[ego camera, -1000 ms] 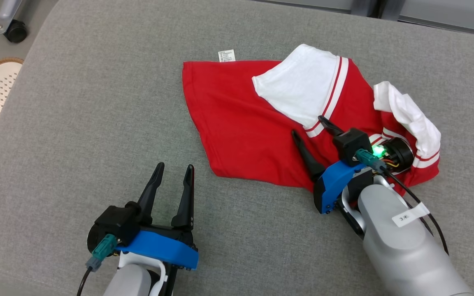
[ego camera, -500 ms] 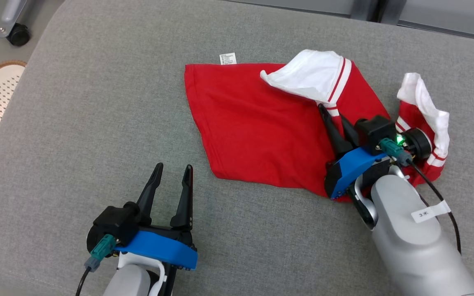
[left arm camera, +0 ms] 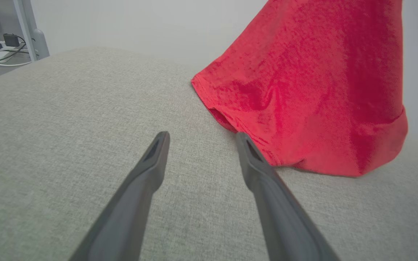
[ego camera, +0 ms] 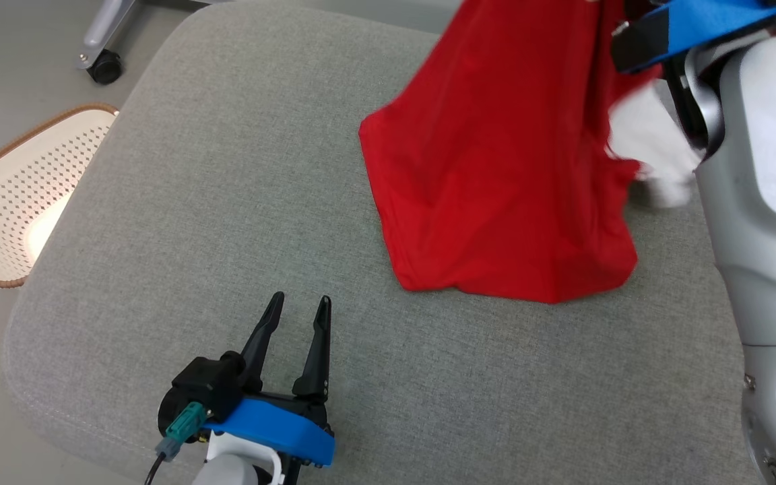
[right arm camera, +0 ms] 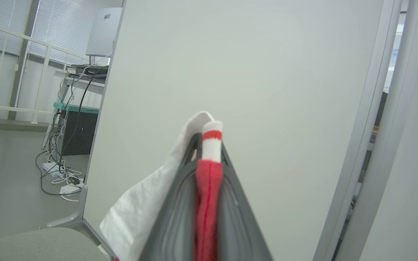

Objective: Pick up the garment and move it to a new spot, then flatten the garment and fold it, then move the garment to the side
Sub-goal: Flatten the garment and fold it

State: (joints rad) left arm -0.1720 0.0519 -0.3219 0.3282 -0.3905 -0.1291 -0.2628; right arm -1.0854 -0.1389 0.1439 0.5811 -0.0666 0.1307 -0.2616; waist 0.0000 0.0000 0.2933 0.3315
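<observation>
The garment (ego camera: 509, 162) is a red shirt with white, red-striped sleeves. It hangs from the top right of the head view, and its lower hem still rests on the grey cushion (ego camera: 226, 202). In the right wrist view my right gripper (right arm camera: 209, 139) is shut on the garment (right arm camera: 207, 188), with a striped cuff pinched between the fingers and white cloth draped to the left. My left gripper (ego camera: 299, 308) stands open low over the cushion's front, apart from the shirt. The left wrist view has the garment (left arm camera: 310, 90) just beyond the right fingertip of my left gripper (left arm camera: 202, 136).
A white perforated basket (ego camera: 17, 195) with a brown rim sits on the floor left of the cushion. A caster wheel (ego camera: 105, 67) of a stand is at the far left. My pale right forearm (ego camera: 765, 202) fills the right edge. A light partition wall (right arm camera: 238, 72) stands behind.
My right gripper closed on the striped sleeve and rose, lifting the garment from flat to hanging. The head camera has also shifted. The left gripper stayed open in place.
</observation>
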